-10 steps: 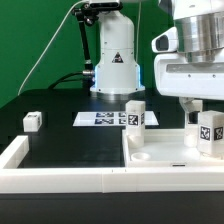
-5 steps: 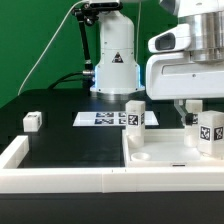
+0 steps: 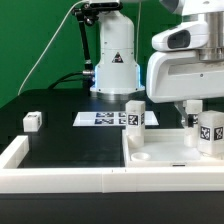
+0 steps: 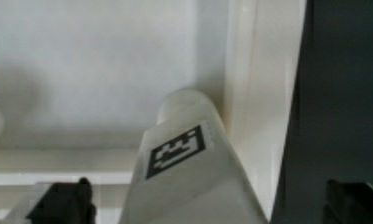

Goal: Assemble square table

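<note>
Slab (image 3: 172, 150) centre lies open between one upright leg (image 3: 135, 114) and another leg (image 3: 210, 130) at exterior view's right. Low white wall (image 3: 60, 180) fences the worktop (image 3: 70, 145) front edge.

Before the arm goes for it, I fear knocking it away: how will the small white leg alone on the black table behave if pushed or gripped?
The lone leg looks like rigid plastic, so it should not flex. Blocky and flat-faced, it would probably slide, not roll, on the black table. Small, it is likely light and easily skewed.
</note>
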Tool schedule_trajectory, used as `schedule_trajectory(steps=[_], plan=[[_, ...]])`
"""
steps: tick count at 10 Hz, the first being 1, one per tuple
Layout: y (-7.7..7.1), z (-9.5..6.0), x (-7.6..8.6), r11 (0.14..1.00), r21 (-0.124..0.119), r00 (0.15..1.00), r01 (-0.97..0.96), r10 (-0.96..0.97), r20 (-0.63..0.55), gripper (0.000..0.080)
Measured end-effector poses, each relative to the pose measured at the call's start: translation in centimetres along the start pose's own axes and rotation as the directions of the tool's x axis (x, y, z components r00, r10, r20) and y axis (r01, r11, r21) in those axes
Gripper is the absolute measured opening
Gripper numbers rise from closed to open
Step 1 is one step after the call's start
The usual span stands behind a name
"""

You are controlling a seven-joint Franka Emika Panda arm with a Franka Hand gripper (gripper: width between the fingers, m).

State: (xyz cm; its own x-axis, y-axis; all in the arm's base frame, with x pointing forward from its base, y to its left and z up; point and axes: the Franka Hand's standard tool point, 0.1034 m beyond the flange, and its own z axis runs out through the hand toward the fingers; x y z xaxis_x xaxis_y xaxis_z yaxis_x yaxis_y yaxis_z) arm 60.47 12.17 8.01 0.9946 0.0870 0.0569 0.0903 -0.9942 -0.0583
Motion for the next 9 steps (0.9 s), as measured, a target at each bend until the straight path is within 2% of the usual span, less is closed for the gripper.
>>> schedule_trajectory(steps=[3,4,6,7,8,9], plan=[[0.19,0.03,0.05,0.984,-0.009,0.983,0.180,-0.181,-0.012,0.0648],[0.26,0.05,0.05,0.975,-0.009,0.975,0.222,-0.222,-0.011,0.0625],[0.28,0.06,0.05,0.975,-0.010,0.975,0.220,-0.220,-0.011,0.0358],[0.28,0.06,0.05,0.975,-0.010,0.975,0.220,-0.220,-0.011,0.0358],[0.28,0.06,0.05,0.976,-0.009,0.976,0.219,-0.219,-0.011,0.0288],[0.28,0.06,0.05,0.982,-0.009,0.982,0.188,-0.188,-0.012,0.0288]])
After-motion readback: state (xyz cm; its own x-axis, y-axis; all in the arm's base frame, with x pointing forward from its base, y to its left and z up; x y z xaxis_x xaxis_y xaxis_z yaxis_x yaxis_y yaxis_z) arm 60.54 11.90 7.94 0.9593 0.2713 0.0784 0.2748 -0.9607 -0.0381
